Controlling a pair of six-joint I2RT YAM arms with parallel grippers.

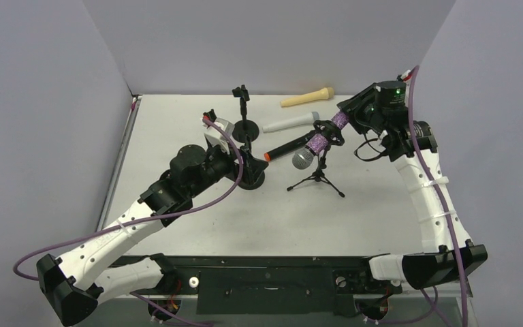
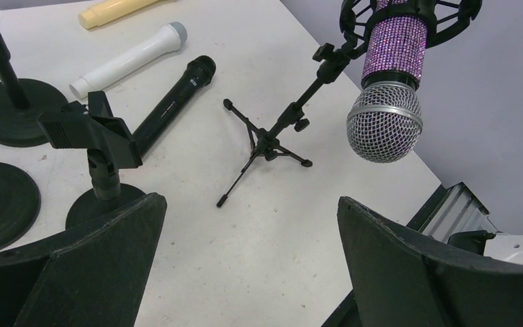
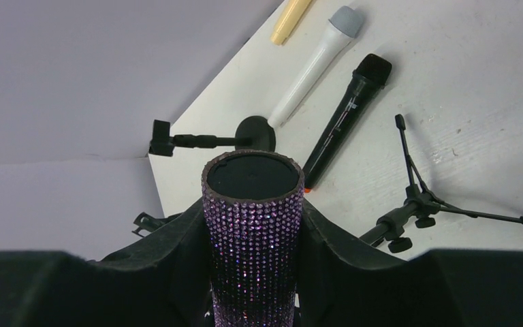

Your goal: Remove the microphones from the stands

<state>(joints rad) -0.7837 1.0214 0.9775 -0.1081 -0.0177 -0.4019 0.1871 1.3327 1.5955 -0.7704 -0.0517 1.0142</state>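
The purple rhinestone microphone [image 1: 320, 142] with a silver mesh head sits tilted in the black shock mount of the small tripod stand [image 1: 318, 178], head pointing down and left. My right gripper [image 1: 341, 121] is shut on its handle end above the mount; in the right wrist view the fingers [image 3: 184, 235] press both sides of the microphone [image 3: 253, 204]. My left gripper [image 1: 248, 163] is open and empty, left of the tripod. In the left wrist view the microphone [image 2: 389, 48] hangs at upper right and the tripod stand [image 2: 265, 139] is ahead of my left gripper [image 2: 252, 231].
A black microphone [image 1: 287, 147], a white one [image 1: 289, 122] and a cream one [image 1: 306, 97] lie behind the tripod. Three round-base stands [image 1: 245, 126] [image 1: 252, 178] stand by my left gripper; one has an empty clip [image 2: 99, 136]. Grey walls enclose the table.
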